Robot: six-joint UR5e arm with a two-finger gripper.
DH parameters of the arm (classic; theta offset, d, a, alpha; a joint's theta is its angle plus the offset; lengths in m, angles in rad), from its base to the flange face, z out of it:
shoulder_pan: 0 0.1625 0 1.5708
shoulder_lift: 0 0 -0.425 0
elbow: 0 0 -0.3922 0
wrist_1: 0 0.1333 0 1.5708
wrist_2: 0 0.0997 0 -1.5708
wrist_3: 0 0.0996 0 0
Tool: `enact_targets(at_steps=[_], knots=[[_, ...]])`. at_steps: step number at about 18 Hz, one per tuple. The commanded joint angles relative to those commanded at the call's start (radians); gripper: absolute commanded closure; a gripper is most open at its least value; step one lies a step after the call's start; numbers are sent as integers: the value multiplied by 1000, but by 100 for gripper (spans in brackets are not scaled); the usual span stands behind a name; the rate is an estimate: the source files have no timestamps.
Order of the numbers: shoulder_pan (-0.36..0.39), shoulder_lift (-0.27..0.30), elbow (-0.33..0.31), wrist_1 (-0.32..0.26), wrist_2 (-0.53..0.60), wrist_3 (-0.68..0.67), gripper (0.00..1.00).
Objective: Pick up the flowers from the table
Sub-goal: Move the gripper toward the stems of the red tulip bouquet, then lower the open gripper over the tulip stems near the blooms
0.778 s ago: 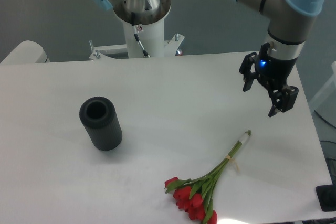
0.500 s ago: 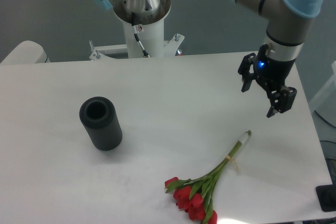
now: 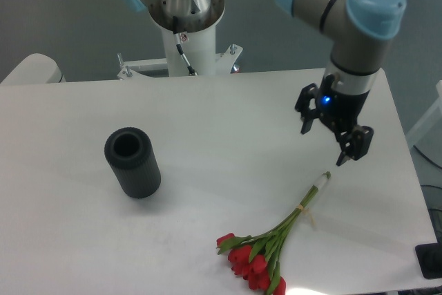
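The flowers (image 3: pixel 273 243), a tied bunch of red tulips with green stems, lie on the white table (image 3: pixel 221 136) near its front edge, heads toward the front and stem ends pointing up to the right. My gripper (image 3: pixel 323 146) hangs open above the table, a little above and beyond the stem tips, with nothing between its fingers. It does not touch the bunch.
A dark ribbed cylinder (image 3: pixel 132 162) stands upright on the left half of the table. The arm's white base column (image 3: pixel 188 36) stands at the back edge. A black object (image 3: pixel 431 260) sits on the table's right edge at the lower right.
The gripper has moved left and slightly down toward the stem ends of the flowers, staying open. The flowers and the cylinder have not moved.
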Motion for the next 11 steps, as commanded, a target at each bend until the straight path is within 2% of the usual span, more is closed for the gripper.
enact_targets(at_steps=[5, 9, 11], knots=[[-35, -37, -89, 159, 0, -210, 0], [-52, -127, -92, 276, 2, -312, 0], [-69, -165, -72, 293, 3, -356, 0]])
